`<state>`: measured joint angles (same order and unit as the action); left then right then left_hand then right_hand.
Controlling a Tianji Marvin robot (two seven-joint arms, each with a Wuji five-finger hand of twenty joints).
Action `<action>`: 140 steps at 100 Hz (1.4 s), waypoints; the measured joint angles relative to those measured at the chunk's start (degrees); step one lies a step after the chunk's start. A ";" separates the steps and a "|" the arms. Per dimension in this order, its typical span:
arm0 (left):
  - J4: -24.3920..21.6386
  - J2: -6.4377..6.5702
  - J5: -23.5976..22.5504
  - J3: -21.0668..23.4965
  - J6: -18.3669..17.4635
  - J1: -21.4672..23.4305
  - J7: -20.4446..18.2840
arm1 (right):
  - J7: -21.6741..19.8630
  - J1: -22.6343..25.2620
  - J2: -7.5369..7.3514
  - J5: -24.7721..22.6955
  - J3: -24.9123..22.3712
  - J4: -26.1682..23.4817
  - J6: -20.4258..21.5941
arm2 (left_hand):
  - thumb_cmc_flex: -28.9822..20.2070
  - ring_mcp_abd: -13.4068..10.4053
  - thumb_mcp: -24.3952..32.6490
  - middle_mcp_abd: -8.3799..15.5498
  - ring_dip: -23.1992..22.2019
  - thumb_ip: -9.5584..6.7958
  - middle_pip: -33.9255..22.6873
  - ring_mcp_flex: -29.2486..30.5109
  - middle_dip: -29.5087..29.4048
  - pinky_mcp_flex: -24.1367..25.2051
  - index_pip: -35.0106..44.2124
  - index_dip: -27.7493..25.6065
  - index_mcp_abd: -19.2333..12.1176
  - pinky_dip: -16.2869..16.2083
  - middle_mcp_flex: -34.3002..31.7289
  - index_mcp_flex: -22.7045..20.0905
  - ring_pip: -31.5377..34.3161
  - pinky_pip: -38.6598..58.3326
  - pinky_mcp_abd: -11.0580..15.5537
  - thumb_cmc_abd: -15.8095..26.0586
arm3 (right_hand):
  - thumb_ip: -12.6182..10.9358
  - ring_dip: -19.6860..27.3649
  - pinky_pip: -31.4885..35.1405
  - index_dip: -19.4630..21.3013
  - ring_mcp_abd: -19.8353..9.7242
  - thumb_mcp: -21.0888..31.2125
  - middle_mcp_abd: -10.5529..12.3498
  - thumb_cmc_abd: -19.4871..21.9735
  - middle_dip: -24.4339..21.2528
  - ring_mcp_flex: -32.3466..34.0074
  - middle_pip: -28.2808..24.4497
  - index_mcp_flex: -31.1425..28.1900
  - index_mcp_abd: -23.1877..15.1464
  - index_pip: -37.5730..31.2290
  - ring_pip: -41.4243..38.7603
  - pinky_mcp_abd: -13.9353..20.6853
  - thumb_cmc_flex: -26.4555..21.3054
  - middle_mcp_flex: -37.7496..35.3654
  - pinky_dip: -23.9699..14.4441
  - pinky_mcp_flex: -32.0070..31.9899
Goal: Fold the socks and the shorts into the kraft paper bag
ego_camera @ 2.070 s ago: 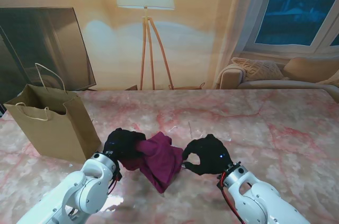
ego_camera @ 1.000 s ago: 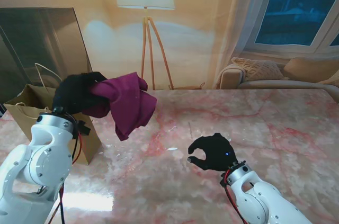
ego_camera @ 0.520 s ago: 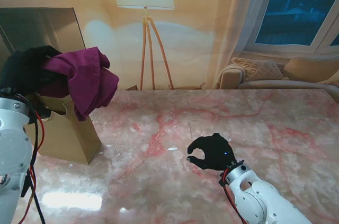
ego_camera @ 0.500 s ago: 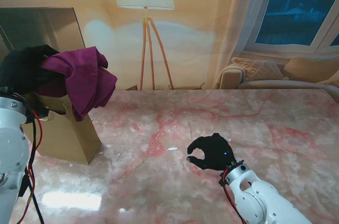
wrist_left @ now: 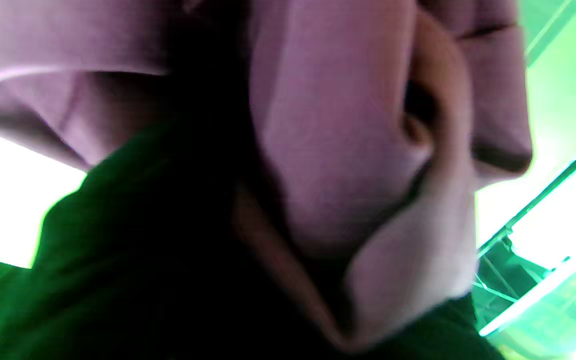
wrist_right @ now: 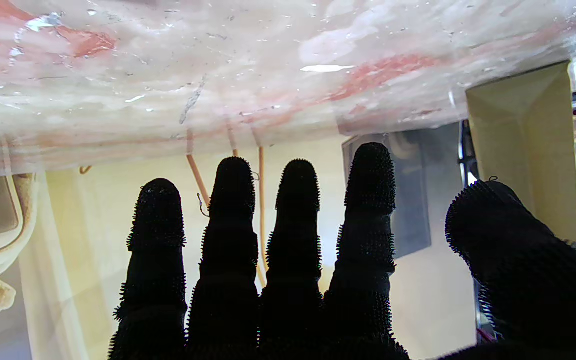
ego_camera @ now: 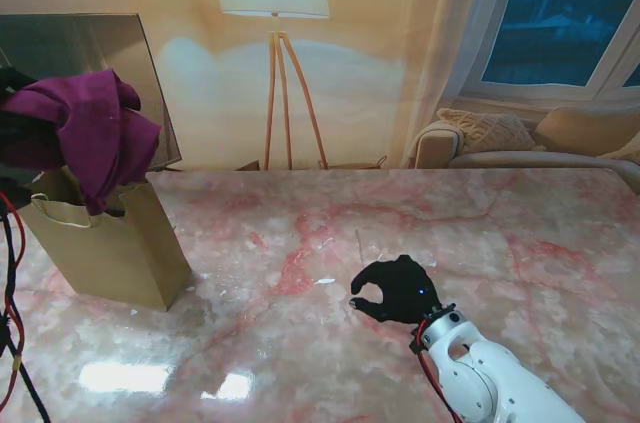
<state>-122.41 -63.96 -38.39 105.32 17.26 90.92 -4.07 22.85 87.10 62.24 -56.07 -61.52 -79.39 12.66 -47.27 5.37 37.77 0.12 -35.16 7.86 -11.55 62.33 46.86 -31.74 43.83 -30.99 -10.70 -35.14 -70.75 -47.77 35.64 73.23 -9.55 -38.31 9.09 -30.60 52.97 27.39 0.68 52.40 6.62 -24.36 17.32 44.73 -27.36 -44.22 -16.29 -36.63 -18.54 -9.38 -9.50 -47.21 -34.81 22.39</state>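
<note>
I can read no text, label, brand or number anywhere; the kraft paper bag (ego_camera: pixel 110 248), left in my stand view, is unprinted.

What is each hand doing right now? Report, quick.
Left hand: shut on the purple shorts, held over the kraft paper bag.
Right hand: open, empty, held roughly level just above the table.

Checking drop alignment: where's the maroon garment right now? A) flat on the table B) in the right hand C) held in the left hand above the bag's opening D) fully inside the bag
C: the left hand holds the maroon garment bunched in the air, its lower end hanging at the open top of the kraft paper bag; the right hand holds nothing.
</note>
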 measured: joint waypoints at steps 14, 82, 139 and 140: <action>2.60 0.05 -4.43 0.23 -0.39 -1.72 1.57 | 0.00 -0.13 0.00 0.00 0.28 0.32 0.01 | 0.00 0.01 0.00 0.00 0.00 0.00 0.00 0.00 -0.01 0.00 -0.10 -0.10 0.00 0.00 0.00 0.00 0.00 0.00 0.00 0.01 | -1.22 0.00 0.00 0.47 0.00 -0.01 -0.01 0.01 0.00 0.00 0.00 0.00 0.00 0.00 0.00 0.00 0.00 0.00 0.00 -0.02; 8.52 -0.04 -6.72 -4.94 -0.42 -5.39 6.18 | 0.44 -2.33 0.32 2.34 3.44 3.64 0.06 | -0.06 0.01 0.00 -0.01 0.74 0.00 0.01 0.00 -0.80 0.11 -0.13 0.14 -0.08 -0.03 0.00 -0.02 0.00 -0.21 0.04 0.01 | -1.22 0.00 0.00 0.53 0.00 -0.01 -0.02 0.02 0.00 0.00 0.00 -0.01 0.00 0.00 0.00 0.00 0.00 0.00 0.00 -0.06; 11.28 1.67 -14.87 -0.91 -6.78 -3.01 -1.76 | -0.56 -3.97 0.59 3.56 4.88 4.33 -0.16 | -0.05 0.01 0.00 -0.01 1.15 0.00 0.50 0.00 -0.82 1.11 -0.13 0.38 -0.42 -0.11 0.00 -0.02 0.01 -0.93 0.08 0.01 | -1.22 0.00 0.00 0.54 0.00 -0.01 -0.04 0.03 0.00 0.00 0.00 -0.01 0.00 0.00 0.00 0.00 0.00 0.00 0.00 -0.12; 11.28 1.70 -15.01 -0.85 -6.88 -2.92 -1.81 | -0.56 -3.99 0.60 3.56 4.89 4.35 -0.16 | -0.05 0.01 0.00 -0.01 1.15 0.00 0.50 0.00 -0.83 1.11 -0.13 0.39 -0.43 -0.11 0.00 -0.02 0.01 -0.93 0.08 0.01 | -1.22 0.00 0.00 0.54 0.00 -0.01 -0.04 0.03 0.00 0.00 0.00 -0.02 0.00 0.00 0.00 0.00 0.00 0.00 0.00 -0.12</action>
<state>-111.13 -62.26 -53.40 104.47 10.37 88.00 -5.88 22.28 83.11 62.84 -52.50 -56.63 -75.04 12.50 -47.33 5.39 37.77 0.11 -34.01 7.86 -11.05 62.33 46.03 -30.62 43.70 -30.60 -11.13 -35.25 -70.75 -47.78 35.66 72.29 -9.47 -38.30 7.87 -30.60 52.97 27.93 0.68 52.39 6.58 -24.33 17.32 44.73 -27.36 -44.24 -16.29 -36.63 -18.54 -9.38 -9.50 -47.21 -34.81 22.27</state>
